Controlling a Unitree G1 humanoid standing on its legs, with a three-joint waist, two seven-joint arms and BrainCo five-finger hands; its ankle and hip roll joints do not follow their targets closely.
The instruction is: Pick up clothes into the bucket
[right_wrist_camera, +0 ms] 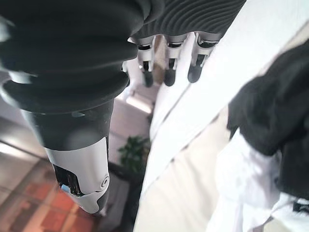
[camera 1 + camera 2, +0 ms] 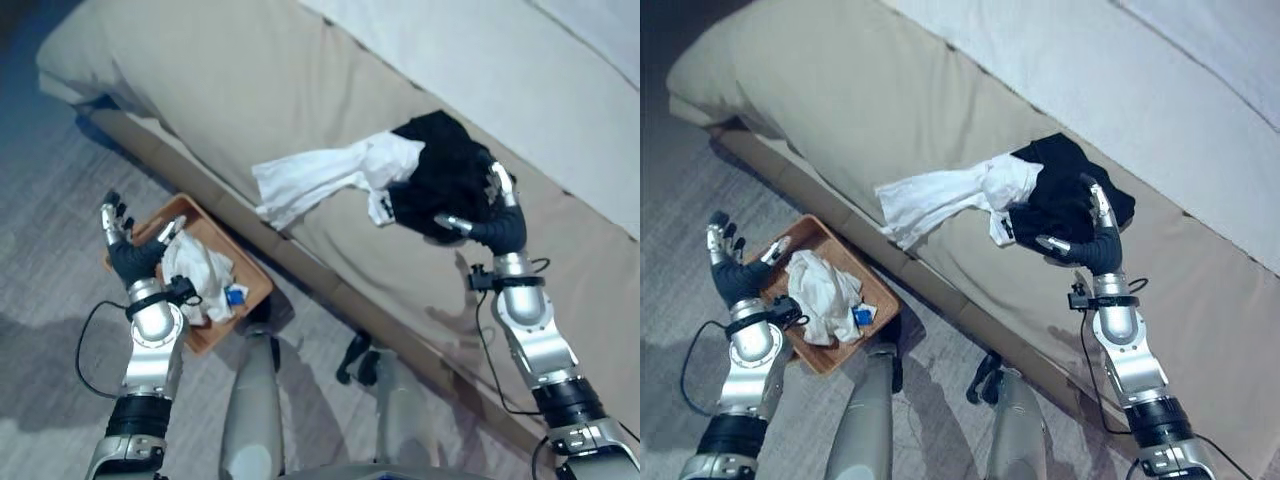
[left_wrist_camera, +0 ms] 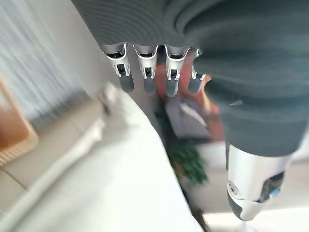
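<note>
1. Your right hand (image 2: 492, 215) hovers at the near edge of the black garment (image 2: 445, 170) on the bed (image 2: 200, 90). Its fingers are straight and spread, and it holds nothing.
2. The black garment lies just ahead of that hand, toward the back of the bed and slightly to your left. This is the relation your next reach depends on.
3. The white garment (image 2: 320, 175) touches the black one and stretches away from it to your left along the bed's front edge. Its long axis runs side to side, with the near end by your right hand.
4. Your left hand (image 2: 130, 245) is raised over the floor beside the bucket (image 2: 250, 275), open and empty, well apart from both garments.
5. The bucket sits on the floor against the bed's front, with a white cloth (image 2: 200, 275) already inside.
6. Judged from this, the right hand is far nearer; reach forward and close on the black garment first.
</note>
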